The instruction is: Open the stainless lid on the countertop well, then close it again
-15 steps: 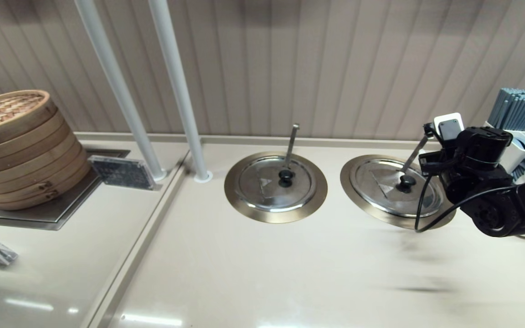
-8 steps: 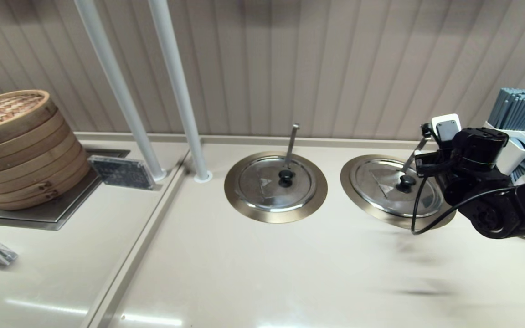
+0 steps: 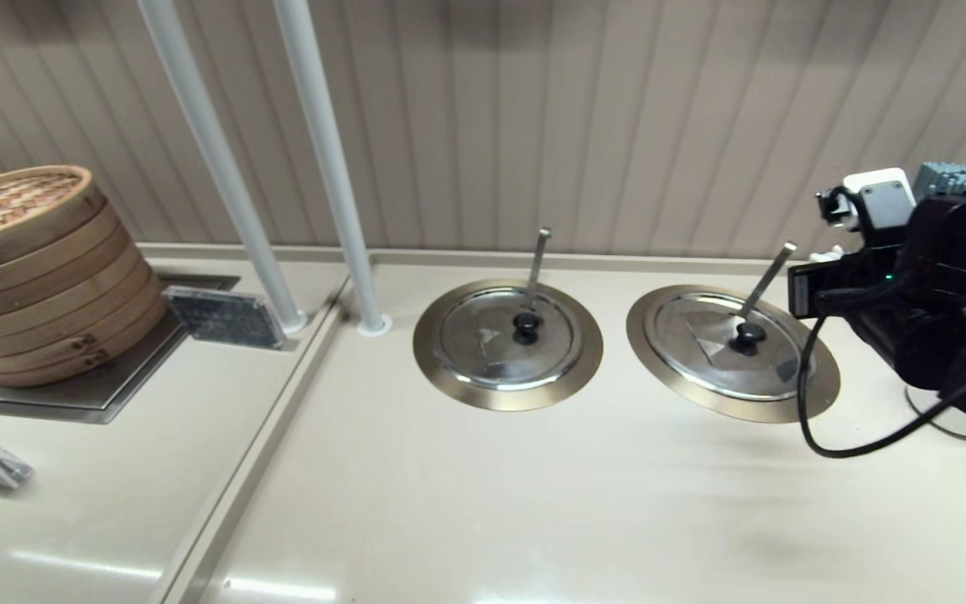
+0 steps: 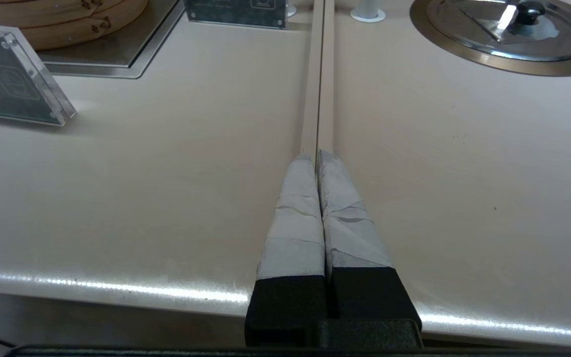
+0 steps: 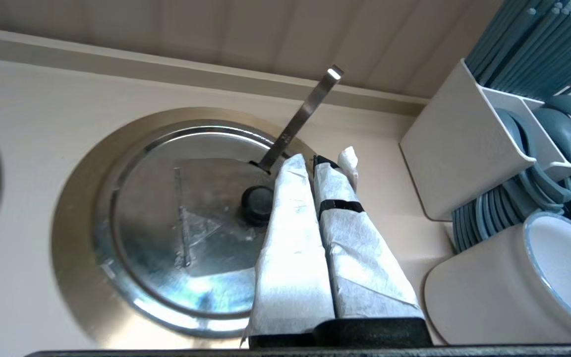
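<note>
Right wrist view puts the right gripper [image 5: 315,163] nearest: its two taped fingers [image 5: 290,238] lie pressed together with nothing between them, rising from the bottom centre of the frame and hanging above the right side of the stainless lid [image 5: 186,233]. The tips appear just beside the black knob [image 5: 256,204], though whether they touch it cannot be told. In the head view this arm sits at the right edge of the frame, apart from the lid.

Left wrist view shows the left gripper [image 4: 316,158] low over the bare counter, its fingers also closed together and holding nothing; that arm looks parked.

Farther off, the lid lies flat and seated in the countertop well [image 3: 649,331], right of centre in the head view, so the well is shut. A slanted utensil handle [image 3: 764,281] pokes out through it towards the upper right. The twin lid [image 3: 506,338] sits left of it, and the cutlery holder [image 5: 464,148] stands in the upper right of the right wrist view.

Judging by its look, the lid is thin, rigid sheet steel: fairly light, but smooth and slippery, with a flush rim offering no purchase. The knob seems the only sound hold, pinched from both sides. The fingers would need to part first. Lifting likely calls for tilting clear of the slanted handle, or the lid may snag.
</note>
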Tool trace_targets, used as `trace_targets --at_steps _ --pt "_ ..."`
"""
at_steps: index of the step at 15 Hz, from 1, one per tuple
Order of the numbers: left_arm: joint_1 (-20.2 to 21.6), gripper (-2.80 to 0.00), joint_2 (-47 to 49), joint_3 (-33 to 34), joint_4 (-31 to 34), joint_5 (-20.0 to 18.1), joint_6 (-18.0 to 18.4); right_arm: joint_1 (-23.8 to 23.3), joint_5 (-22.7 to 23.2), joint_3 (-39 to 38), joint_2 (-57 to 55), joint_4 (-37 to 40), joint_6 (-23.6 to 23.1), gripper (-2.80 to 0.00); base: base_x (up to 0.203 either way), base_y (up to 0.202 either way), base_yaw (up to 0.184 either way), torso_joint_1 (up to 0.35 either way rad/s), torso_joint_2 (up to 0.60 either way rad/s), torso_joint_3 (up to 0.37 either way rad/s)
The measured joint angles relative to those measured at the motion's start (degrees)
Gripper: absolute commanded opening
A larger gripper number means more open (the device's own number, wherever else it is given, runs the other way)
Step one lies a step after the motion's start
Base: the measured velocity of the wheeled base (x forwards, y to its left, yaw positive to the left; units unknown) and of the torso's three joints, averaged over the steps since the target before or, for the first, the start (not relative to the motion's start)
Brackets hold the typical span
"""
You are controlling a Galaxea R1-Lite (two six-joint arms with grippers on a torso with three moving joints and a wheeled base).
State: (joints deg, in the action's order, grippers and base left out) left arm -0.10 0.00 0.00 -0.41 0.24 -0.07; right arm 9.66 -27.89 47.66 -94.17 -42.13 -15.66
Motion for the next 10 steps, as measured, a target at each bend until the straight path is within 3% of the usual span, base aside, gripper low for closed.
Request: trace_targets --at_steps 5,7,10 --pt "0.00 -2.80 0.00 0.00 0.00 -0.02 0.00 11.68 0.04 -10.83 25.90 22.69 8.37 -2.80 0.000 0.000 0.000 0.000 0.00 0.000" --pt "0.00 -2.80 0.00 0.00 0.00 0.01 0.00 11.60 -0.09 -17.03 36.02 27.84 9.22 -2.80 0.000 0.000 0.000 0.000 0.00 0.000" --pt "0.00 -2.80 0.00 0.00 -0.01 0.00 0.00 6.16 -0.27 -21.81 51.98 34.02 6.42 -2.80 0.000 0.000 0.000 0.000 0.00 0.000"
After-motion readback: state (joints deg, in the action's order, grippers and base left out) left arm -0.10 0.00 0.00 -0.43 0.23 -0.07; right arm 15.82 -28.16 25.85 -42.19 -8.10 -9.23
